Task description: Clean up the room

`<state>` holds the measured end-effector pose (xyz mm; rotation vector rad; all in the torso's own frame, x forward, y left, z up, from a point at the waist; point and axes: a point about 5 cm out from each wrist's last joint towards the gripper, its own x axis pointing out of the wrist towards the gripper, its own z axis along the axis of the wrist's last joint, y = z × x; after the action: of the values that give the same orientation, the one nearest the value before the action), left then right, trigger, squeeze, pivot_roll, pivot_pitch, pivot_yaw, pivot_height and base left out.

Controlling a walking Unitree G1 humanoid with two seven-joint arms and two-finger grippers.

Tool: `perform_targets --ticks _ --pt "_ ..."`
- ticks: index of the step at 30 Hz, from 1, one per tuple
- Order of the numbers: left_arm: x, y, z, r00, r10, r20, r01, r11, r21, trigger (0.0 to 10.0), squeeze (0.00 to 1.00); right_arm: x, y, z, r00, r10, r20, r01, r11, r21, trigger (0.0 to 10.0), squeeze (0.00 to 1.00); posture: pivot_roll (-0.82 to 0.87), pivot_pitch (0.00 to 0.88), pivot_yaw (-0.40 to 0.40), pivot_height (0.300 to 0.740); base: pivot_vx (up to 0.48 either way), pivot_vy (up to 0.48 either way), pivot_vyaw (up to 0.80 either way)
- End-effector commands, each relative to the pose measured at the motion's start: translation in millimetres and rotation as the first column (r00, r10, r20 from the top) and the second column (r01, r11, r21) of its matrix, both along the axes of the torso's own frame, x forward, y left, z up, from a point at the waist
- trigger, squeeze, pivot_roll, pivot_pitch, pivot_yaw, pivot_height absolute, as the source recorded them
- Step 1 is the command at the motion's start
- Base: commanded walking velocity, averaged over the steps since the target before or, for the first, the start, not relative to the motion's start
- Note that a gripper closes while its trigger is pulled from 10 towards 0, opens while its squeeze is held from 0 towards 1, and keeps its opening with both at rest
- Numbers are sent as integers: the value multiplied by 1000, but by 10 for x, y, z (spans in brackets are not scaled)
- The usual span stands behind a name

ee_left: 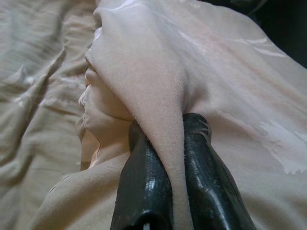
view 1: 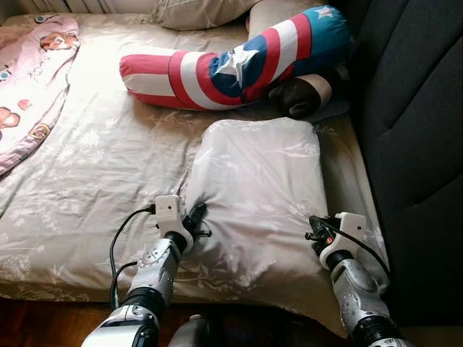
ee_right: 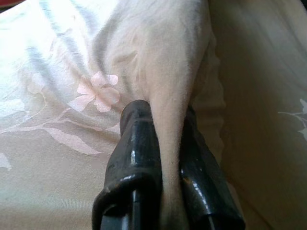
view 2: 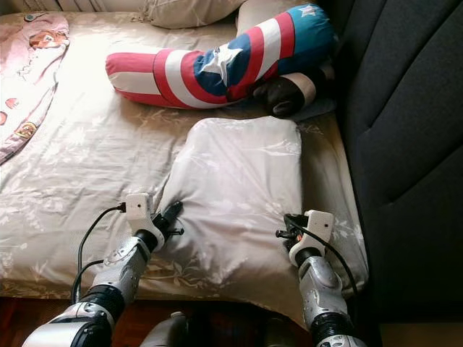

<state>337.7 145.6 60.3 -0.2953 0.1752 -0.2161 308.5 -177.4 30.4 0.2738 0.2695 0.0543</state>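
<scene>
Both grippers pinch the near corners of a beige floral pillow (view 1: 257, 195) lying on the bed (view 1: 94, 181) close to its right side. The left gripper (view 1: 197, 215) has its fingers (ee_left: 144, 167) clamped on a fold of the pillowcase at the pillow's near-left corner, and the right gripper (view 1: 315, 225) squeezes a ridge of fabric between its fingers (ee_right: 136, 143) at the near-right corner. To the pillow's right a narrow strip of sheet separates it from the dark upholstered headboard (view 1: 412, 130). Just beyond its far edge lies a red, white and blue striped bolster (view 1: 239, 61) with a star. Left of the pillow the sheet is open and rumpled as far as a pink printed blanket (view 1: 32, 79) at the far-left corner. Another pillow (view 1: 199, 11) sits at the far edge.
</scene>
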Motion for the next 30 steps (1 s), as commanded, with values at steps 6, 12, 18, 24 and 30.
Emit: perform_targets --ticks 6,12,18,24,30 --pt "34 203 159 989 96 109 -97 995 11 10000 0 -18 -133 11 999 -43 11 44 999 -15 10000 0 -22 196 7 740 0 0 0" --pt "29 232 145 990 97 101 -100 995 28 10000 0 -11 -166 13 998 -64 6 64 998 -24 10000 0 -22 190 9 740 0 -382 0" --pt "28 235 148 990 99 103 -102 994 26 10000 0 -13 -203 19 997 -74 9 74 997 -22 10000 0 -25 181 7 740 0 -372 0" --pt "28 247 147 990 102 102 -105 994 24 10000 0 -13 -219 19 997 -81 7 81 996 -25 10000 0 -24 180 4 740 0 -372 0" --pt "23 276 142 989 106 100 -109 994 25 10000 0 -14 -212 13 997 -82 3 82 996 -23 10000 0 -23 189 2 740 0 -371 0"
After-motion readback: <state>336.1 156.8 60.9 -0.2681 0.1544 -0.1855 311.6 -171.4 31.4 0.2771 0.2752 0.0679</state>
